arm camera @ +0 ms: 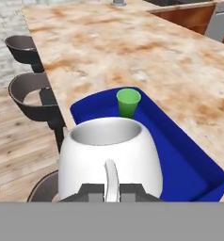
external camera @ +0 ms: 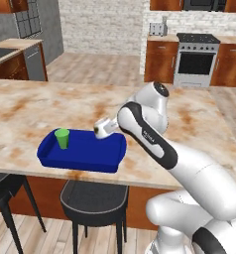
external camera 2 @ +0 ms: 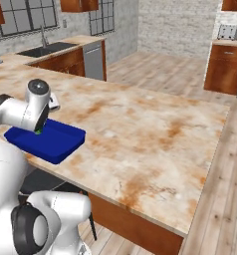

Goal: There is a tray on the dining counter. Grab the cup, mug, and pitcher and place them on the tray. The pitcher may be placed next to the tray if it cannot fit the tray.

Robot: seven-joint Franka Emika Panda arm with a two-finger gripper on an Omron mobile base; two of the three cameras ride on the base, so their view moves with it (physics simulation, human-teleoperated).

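Note:
The white mug [arm camera: 109, 155] hangs tilted just above the right end of the blue tray [external camera: 85, 156], and my gripper [arm camera: 111, 192] is shut on its handle. From the left base view the mug [external camera: 105, 127] sits at the end of my arm, over the tray's back right corner. The green cup [external camera: 63, 138] stands upright inside the tray near its left end, and the hand view has this cup [arm camera: 128, 102] beyond the mug. The tray [arm camera: 189, 155] lies near the front edge of the dining counter [external camera: 35, 106]. The pitcher is out of view.
Dark stools [external camera: 92, 198] [external camera: 1, 183] stand under the counter's front edge, below the tray. A stove [external camera: 195, 59] and wood cabinets line the far wall. A sink [external camera 2: 41, 50] is at the far left. Bare marble spreads right of the tray [external camera 2: 140, 134].

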